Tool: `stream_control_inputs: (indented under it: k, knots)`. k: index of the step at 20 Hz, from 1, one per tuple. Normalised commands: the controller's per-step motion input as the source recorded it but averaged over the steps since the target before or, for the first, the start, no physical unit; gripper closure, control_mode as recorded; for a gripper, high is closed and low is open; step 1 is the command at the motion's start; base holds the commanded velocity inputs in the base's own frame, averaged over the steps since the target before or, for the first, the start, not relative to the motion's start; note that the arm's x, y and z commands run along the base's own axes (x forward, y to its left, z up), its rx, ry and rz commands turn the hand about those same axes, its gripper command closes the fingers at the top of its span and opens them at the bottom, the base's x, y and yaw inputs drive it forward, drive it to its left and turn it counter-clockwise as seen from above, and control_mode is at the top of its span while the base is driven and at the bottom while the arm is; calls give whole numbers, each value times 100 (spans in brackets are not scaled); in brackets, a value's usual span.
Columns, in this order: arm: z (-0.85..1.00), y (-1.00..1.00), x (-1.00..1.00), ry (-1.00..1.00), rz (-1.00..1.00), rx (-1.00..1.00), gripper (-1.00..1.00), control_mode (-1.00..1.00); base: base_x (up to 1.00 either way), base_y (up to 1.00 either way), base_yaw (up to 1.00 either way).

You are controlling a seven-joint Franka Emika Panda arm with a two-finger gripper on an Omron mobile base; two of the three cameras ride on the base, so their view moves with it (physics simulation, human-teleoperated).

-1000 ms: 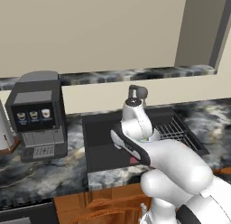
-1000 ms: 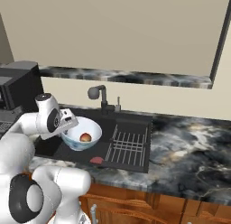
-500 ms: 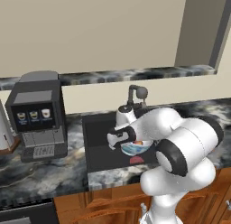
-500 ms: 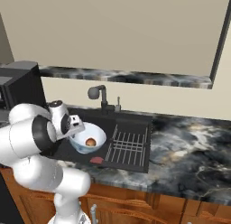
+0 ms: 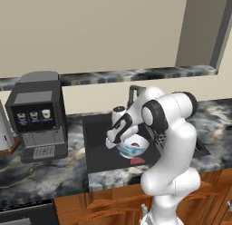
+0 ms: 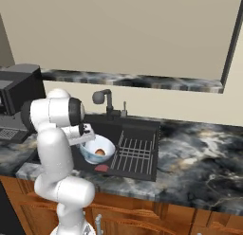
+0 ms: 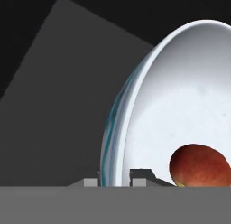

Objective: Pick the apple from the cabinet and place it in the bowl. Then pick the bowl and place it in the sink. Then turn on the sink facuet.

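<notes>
Black was the sink (image 5: pixel 97 147), a recessed basin in the marbled counter (image 6: pixel 199 149), with its wire rack (image 6: pixel 135 153) at one side and the faucet (image 6: pixel 105 102) at the back edge. To the arm's left on the counter stood the coffee machine (image 5: pixel 38 115), well apart from the work. Over the basin the arm (image 5: pixel 170 129) was bent down, and at its end the gripper (image 5: pixel 116 139) was closed on the left rim of the bowl (image 6: pixel 97 150); in the hand view the two fingertips (image 7: pixel 142 176) stood one on each side of the thin rim, so the hold was a pinch on the wall and not a grasp around the whole bowl, probably because the bowl was too wide for the jaws. The bowl hung or rested low inside the basin, beside the rack; I could not tell if its bottom touched the floor of the sink. A small red patch (image 6: pixel 101 168) lay on the basin floor just beside it. The apple (image 6: pixel 99 152) sat inside the bowl, at its lowest part, where it would naturally roll. I judge that the bowl was nearly placed; release and then the faucet remained.
</notes>
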Motion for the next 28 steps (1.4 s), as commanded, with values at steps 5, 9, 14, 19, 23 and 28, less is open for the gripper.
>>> stream_control_inputs:
  k: [5, 9, 14, 19, 23, 28]
  knots:
    - [-61, 8, 74, 13, -6, -5, 100, -100, 0, 0, 0]
    - [-59, 4, 63, 5, -4, -7, 100, -100, 0, 0, 0]
    - [-52, 2, 62, 1, -2, -6, 100, -100, 0, 0, 0]
    - [-18, -1, 15, 0, -1, 0, -100, -100, 0, 0, 0]
    - [42, -20, -11, 0, -6, 3, -100, -100, 0, 0, 0]
    - [94, -29, -29, 0, -12, 4, -100, -100, 0, 0, 0]
